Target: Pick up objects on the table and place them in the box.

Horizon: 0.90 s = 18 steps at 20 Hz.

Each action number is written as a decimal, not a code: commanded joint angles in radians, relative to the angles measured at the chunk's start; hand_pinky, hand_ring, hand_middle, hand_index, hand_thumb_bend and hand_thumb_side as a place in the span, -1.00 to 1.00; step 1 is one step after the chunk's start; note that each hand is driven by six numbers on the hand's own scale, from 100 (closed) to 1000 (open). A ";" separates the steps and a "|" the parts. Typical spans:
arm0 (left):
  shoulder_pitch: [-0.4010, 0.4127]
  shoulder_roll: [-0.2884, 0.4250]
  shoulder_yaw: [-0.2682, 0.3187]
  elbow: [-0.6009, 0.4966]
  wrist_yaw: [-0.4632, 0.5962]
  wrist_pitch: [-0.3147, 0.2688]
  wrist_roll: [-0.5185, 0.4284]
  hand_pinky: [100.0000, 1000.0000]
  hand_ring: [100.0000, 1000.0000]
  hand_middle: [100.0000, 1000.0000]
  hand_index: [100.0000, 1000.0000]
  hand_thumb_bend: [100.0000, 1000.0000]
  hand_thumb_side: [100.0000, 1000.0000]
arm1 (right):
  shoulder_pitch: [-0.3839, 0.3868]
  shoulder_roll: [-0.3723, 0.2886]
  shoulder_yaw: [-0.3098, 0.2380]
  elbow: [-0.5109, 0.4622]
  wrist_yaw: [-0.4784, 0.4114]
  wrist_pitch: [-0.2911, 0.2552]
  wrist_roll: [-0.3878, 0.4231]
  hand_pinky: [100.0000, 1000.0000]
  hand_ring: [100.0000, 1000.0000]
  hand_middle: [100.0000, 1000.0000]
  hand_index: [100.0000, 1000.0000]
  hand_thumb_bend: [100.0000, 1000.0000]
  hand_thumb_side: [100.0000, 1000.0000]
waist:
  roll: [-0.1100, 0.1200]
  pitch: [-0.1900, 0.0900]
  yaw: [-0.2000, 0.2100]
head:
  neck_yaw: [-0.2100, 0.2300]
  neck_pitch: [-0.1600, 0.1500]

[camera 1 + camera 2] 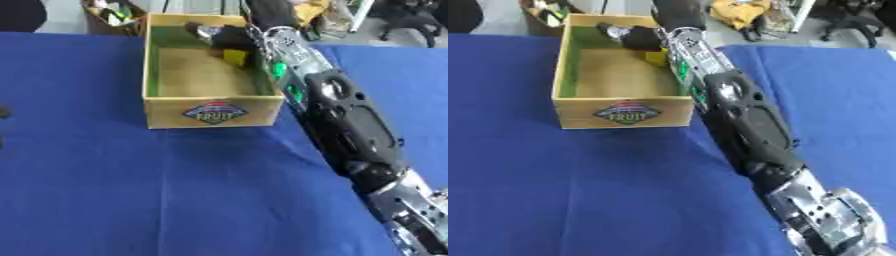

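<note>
Currently: your right hand (636, 36) above wooden box (623, 113), far corner, beside yellow object (656, 56); grip state cannot tell. Blue tabletop (579, 190) shows no loose objects; task likely near finished.

Both eye views look steeply down from the robot's head, side by side; they share the box (213, 112), blue table (105, 190) and right arm (745, 120).

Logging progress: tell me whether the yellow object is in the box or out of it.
In. The yellow object sits inside the box, at its far right corner, under the right hand. Whether the fingers grip it cannot be told.
</note>
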 commanded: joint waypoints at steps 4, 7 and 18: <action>0.011 0.011 0.018 -0.018 -0.001 0.007 0.014 -0.67 -0.20 -0.20 0.17 -1.00 0.61 | 0.055 -0.111 -0.018 -0.342 -0.232 0.038 -0.087 0.38 0.59 0.36 0.84 -0.30 1.00 | 0.011 -0.061 -0.033 | 0.053 0.029; 0.021 0.015 0.026 -0.018 -0.003 0.011 0.022 -0.66 -0.20 -0.20 0.17 -1.00 0.61 | 0.143 -0.175 -0.026 -0.540 -0.356 0.064 -0.089 0.30 0.49 0.18 0.70 -0.50 0.87 | 0.013 -0.079 -0.057 | 0.089 0.046; 0.052 0.017 0.051 -0.018 -0.011 0.019 0.052 -0.65 -0.19 -0.19 0.17 -1.00 0.61 | 0.525 -0.228 -0.150 -0.867 -0.721 0.037 -0.226 0.05 0.37 0.14 0.74 -0.99 0.55 | 0.039 -0.132 -0.148 | 0.180 0.103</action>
